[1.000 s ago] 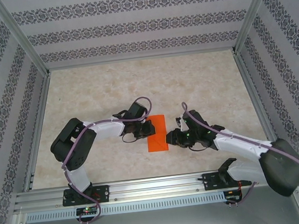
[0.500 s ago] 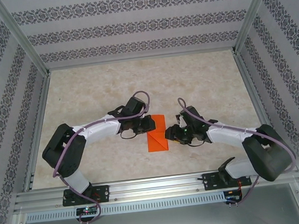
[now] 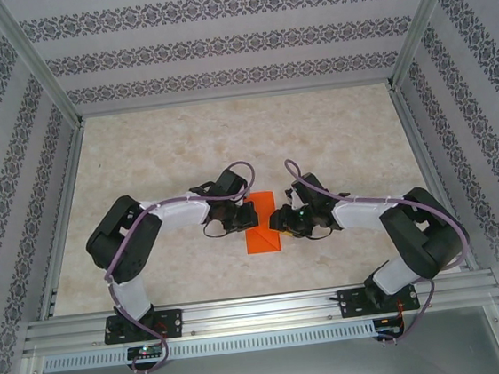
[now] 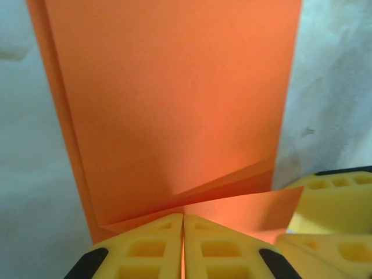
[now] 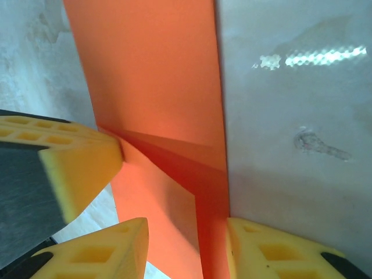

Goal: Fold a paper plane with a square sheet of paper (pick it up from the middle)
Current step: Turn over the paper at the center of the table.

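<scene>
Square sheet of paper (image 3: 262,239), orange and partly folded, lies mid-table between both grippers. Left gripper (image 3: 247,214) reaches in low from the left, elbow bent, fingers pressed together at the sheet's edge. Right gripper (image 5: 185,232) reaches in from the right, fingers apart astride a raised flap. Marbled beige table (image 3: 226,136), patterned walls (image 3: 234,41).

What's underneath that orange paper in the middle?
The orange paper lies on the pale marbled table, which shows all round it. It's folded, so a lower orange layer peeks out along its edge. The tabletop directly beneath is covered.
</scene>
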Controlling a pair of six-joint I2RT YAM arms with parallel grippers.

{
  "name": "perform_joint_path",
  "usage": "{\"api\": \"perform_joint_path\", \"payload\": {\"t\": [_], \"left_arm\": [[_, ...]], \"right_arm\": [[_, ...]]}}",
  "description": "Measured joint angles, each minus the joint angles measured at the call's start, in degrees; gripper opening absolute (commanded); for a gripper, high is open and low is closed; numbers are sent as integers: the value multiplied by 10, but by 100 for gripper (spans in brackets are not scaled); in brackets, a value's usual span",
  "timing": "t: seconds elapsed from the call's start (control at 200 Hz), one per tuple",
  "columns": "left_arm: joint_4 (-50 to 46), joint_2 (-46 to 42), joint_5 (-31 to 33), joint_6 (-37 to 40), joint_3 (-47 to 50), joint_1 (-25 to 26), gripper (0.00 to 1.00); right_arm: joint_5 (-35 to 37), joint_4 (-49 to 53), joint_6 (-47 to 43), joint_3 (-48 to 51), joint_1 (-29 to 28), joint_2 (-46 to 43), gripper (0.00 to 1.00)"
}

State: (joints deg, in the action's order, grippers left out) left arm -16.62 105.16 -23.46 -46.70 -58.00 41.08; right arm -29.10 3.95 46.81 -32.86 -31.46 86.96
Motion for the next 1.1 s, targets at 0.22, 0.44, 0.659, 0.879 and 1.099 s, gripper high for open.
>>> {"api": "perform_joint_path", "payload": {"t": [0.22, 0.44, 0.659, 0.879, 1.099], "left_arm": [[0, 5, 2, 0, 0, 0, 9], [0, 5, 2, 2, 0, 0, 9], [0, 5, 2, 5, 0, 0, 9], [0, 5, 3, 8, 0, 0, 9], [0, 5, 4, 13, 0, 1, 9]], "right_arm": [[-1, -9, 1, 0, 0, 3, 40], [-1, -12, 0, 0, 0, 6, 40], [5, -8, 0, 0, 0, -4, 39], [1, -13, 1, 1, 1, -1, 40], [21, 14, -2, 5, 1, -20, 41]]}}
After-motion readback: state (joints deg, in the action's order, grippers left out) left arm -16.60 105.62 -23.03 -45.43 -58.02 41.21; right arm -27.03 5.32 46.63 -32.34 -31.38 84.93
